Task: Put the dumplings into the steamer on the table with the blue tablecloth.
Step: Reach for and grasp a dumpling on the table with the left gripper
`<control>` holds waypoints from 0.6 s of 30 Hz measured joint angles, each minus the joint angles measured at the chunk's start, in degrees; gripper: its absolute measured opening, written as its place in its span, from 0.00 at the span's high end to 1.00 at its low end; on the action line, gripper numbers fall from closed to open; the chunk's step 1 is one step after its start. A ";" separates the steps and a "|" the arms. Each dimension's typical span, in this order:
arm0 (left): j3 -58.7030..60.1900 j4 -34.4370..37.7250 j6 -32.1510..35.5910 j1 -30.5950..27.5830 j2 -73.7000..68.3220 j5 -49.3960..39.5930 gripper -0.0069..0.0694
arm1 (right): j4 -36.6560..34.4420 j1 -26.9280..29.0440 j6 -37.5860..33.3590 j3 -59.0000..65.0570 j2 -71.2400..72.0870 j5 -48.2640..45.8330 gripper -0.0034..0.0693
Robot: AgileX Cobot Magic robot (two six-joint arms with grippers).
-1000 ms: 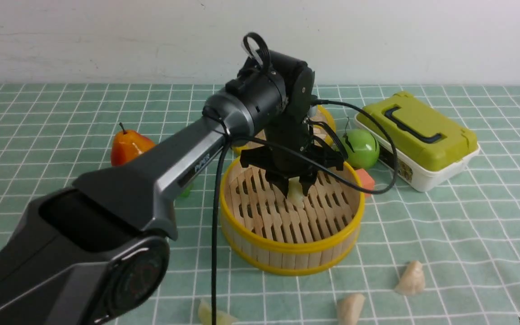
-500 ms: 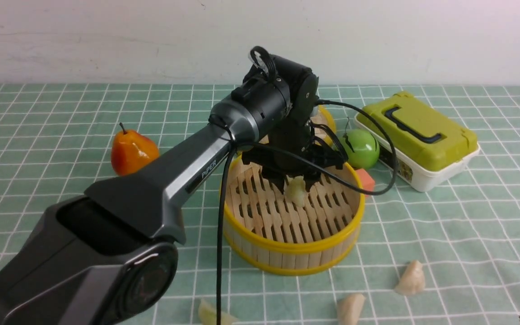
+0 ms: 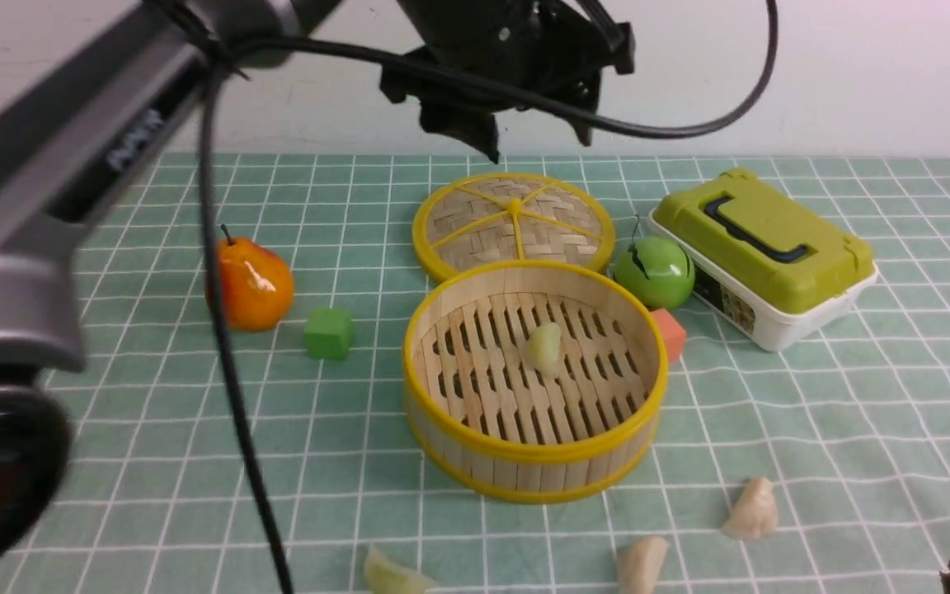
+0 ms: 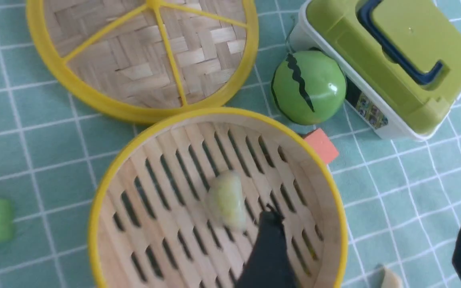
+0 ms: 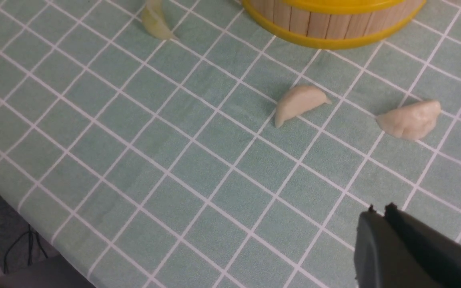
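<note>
At the near right edge, the right tool (image 5: 378,214) is shown only in part, its fingers closed together with nothing gripped. On the near part of the table (image 3: 195,462), which is covered by a green cloth with a white grid, three dumplings are laid out separately: a pale green dumpling (image 3: 395,573) to the left, a narrow cream dumpling (image 3: 641,564) nearer the middle, and a wider cream dumpling (image 3: 752,509) slightly farther off to the right. Beyond them, the round steamer (image 3: 534,474) is set upright and uncovered; a second pale green dumpling (image 3: 543,350) is contained within it, resting on the slatted floor. To its left, a green cube (image 3: 329,333) is placed, with an orange pear (image 3: 254,285) farther left. An orange cube (image 3: 669,334) is located just beside the steamer's right wall. Behind the steamer, the woven lid (image 3: 475,216) is laid flat; to its right are seen a green ball (image 3: 654,272) and a white box with a green lid (image 3: 764,247). The left tool (image 3: 537,132) is raised above the table, its fingers spread wide and nothing held, and is seen in the front view against the pale wall (image 3: 854,74).
</note>
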State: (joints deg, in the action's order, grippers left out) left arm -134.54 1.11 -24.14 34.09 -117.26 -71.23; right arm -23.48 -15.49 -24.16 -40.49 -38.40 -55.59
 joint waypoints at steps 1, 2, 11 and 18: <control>8.25 -1.52 0.34 0.09 5.25 0.05 0.23 | -0.38 0.00 0.05 0.00 0.00 0.00 0.92; 12.91 -2.29 0.40 0.18 7.90 0.06 0.24 | -0.49 0.00 0.05 0.00 0.00 -0.05 0.92; 63.44 -7.32 -11.06 3.22 28.89 10.23 0.25 | -2.45 -0.57 0.22 0.00 0.00 1.00 0.91; 76.01 -2.74 -14.92 3.29 27.66 22.20 0.25 | -2.85 -3.51 0.22 -0.05 0.00 1.71 0.90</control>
State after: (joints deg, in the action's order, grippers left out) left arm -58.53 -1.64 -39.06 37.38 -89.61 -49.03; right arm -26.34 -19.00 -23.94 -40.54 -38.40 -53.88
